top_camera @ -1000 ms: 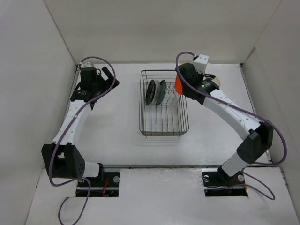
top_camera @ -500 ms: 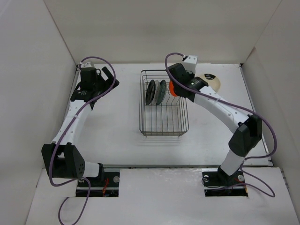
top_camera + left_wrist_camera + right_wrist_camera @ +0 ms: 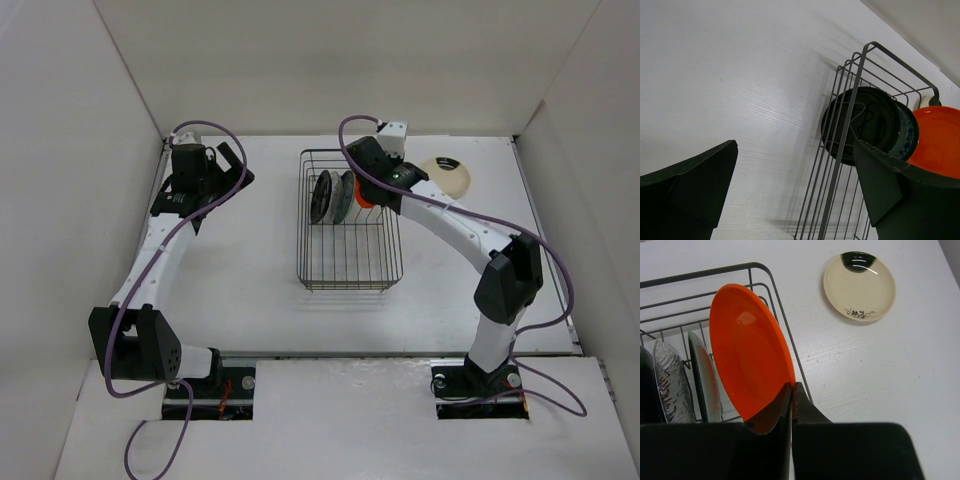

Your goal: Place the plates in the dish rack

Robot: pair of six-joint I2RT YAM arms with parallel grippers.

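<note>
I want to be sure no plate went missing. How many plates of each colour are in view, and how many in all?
black plate: 1
grey plate: 1
teal plate: 1
orange plate: 1
cream plate: 1
Total: 5
</note>
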